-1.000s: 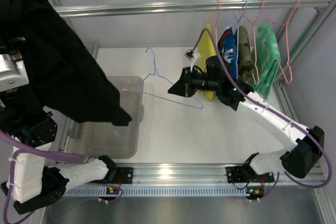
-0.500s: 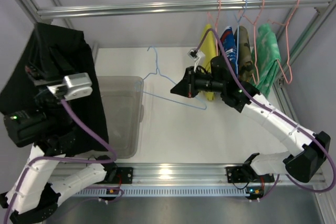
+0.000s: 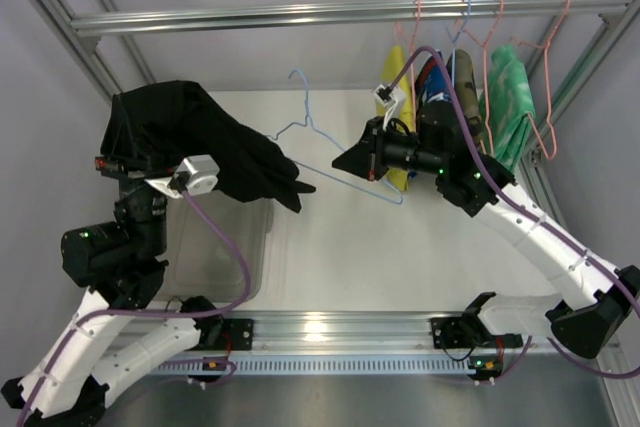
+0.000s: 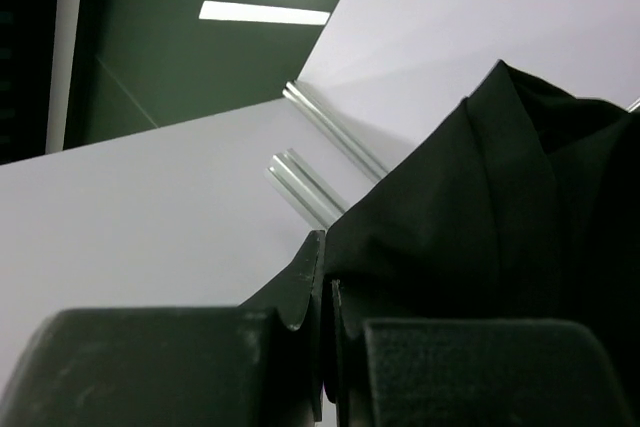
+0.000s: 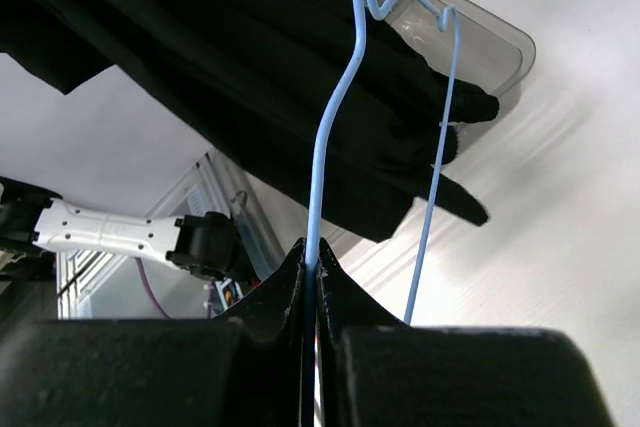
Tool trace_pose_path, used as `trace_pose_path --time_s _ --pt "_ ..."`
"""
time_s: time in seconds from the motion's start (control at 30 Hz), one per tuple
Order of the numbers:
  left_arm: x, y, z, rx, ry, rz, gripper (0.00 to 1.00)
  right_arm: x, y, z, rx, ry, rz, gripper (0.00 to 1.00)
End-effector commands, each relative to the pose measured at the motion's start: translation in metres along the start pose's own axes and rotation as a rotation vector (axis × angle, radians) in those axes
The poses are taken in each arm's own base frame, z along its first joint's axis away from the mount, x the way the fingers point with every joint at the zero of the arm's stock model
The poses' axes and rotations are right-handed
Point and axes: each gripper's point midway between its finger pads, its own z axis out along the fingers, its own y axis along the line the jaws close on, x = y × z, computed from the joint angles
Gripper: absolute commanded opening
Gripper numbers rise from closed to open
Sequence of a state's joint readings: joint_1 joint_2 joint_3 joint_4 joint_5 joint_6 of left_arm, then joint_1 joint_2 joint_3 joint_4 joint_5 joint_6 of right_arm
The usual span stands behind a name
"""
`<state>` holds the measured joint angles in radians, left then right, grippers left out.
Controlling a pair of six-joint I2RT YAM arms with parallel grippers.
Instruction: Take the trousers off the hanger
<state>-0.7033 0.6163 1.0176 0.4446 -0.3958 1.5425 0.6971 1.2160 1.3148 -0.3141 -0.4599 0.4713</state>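
The black trousers [image 3: 215, 147] hang bunched from my left gripper [image 3: 130, 162], which is shut on the cloth [image 4: 480, 237] above the clear bin [image 3: 225, 247]. My right gripper [image 3: 350, 162] is shut on the wire of the bare light-blue hanger [image 3: 320, 152], held in the air over the table centre. In the right wrist view the blue wire [image 5: 335, 127] runs up from between the closed jaws, with the black trousers [image 5: 260, 67] behind it. Yellow cloth [image 3: 397, 122] hangs on the rail behind my right arm.
Several garments on pink and blue hangers [image 3: 490, 107] hang from the metal rail [image 3: 300, 15] at the back right. The clear bin sits at the table's left. Frame posts stand at both sides.
My left arm has swung right and lowered, bringing the black trousers from the far left over the bin. My right gripper has lifted the hanger slightly up and to the right.
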Motion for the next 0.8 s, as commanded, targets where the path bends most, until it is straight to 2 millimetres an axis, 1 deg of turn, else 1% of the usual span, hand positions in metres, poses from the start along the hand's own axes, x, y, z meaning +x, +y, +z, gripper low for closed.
trace_pose_path --time_s 0.0,0.03,0.07,0.1,0.13,0.17,0.2,0.33,0.37,0.4,0.43,0.47,0.5,0.53,0.57,0.6,0.63,0.67,0.73,0.77 --pt "0.012 0.035 0.005 -0.102 0.104 0.024 0.0 -0.027 0.007 -0.011 0.005 -0.072 -0.031 0.0" --pt "0.019 0.037 0.005 -0.105 0.149 0.033 0.0 -0.028 0.007 -0.01 0.004 -0.073 -0.031 0.0" --pt "0.02 0.037 0.009 -0.105 0.168 0.04 0.0 -0.029 0.007 -0.01 0.005 -0.076 -0.033 0.0" --pt "0.022 0.035 0.01 -0.101 0.189 0.053 0.0 -0.029 0.005 -0.01 0.01 -0.076 -0.031 0.0" --pt "0.029 0.034 0.009 -0.096 0.239 0.056 0.0 -0.029 0.005 -0.01 0.011 -0.076 -0.029 0.0" --pt "0.03 0.028 0.013 -0.083 0.264 0.067 0.0 -0.029 0.005 -0.009 0.012 -0.074 -0.026 0.0" --pt "0.032 0.03 0.014 -0.085 0.287 0.068 0.0 -0.029 0.005 -0.009 0.012 -0.072 -0.026 0.0" --pt "0.042 0.017 0.015 -0.029 0.364 0.08 0.0 -0.03 0.004 -0.008 0.014 -0.074 -0.026 0.0" --pt "0.046 0.013 0.012 -0.007 0.388 0.075 0.0 -0.031 0.004 -0.008 0.014 -0.075 -0.026 0.0" --pt "0.049 -0.002 0.009 0.061 0.402 0.098 0.0 -0.031 0.004 -0.008 0.014 -0.075 -0.026 0.0" --pt "0.052 -0.013 0.005 0.091 0.419 0.07 0.0 -0.031 0.004 -0.007 0.013 -0.073 -0.027 0.0" --pt "0.057 -0.02 -0.001 0.114 0.436 0.064 0.0 -0.031 0.004 -0.008 0.016 -0.074 -0.025 0.0" --pt "0.063 -0.035 -0.01 0.158 0.467 0.048 0.0 -0.031 0.003 -0.008 0.018 -0.076 -0.027 0.0" --pt "0.068 -0.057 -0.02 0.205 0.482 0.051 0.0 -0.031 0.003 -0.008 0.018 -0.076 -0.027 0.0" --pt "0.074 -0.063 -0.03 0.221 0.501 0.037 0.0 -0.03 0.002 -0.007 0.021 -0.071 -0.026 0.0" --pt "0.083 -0.077 -0.042 0.245 0.543 0.006 0.0 -0.028 0.001 -0.007 0.025 -0.069 -0.023 0.0" --pt "0.093 -0.109 -0.06 0.339 0.57 0.065 0.0 -0.028 0.001 -0.008 0.024 -0.068 -0.023 0.0" --pt "0.099 -0.115 -0.073 0.356 0.586 0.067 0.0 -0.027 0.0 -0.008 0.028 -0.066 -0.021 0.0" --pt "0.11 -0.136 -0.094 0.405 0.619 0.074 0.0 -0.027 -0.001 -0.01 0.031 -0.067 -0.022 0.0" --pt "0.117 -0.151 -0.108 0.437 0.63 0.091 0.0 -0.027 -0.001 -0.011 0.032 -0.068 -0.023 0.0"
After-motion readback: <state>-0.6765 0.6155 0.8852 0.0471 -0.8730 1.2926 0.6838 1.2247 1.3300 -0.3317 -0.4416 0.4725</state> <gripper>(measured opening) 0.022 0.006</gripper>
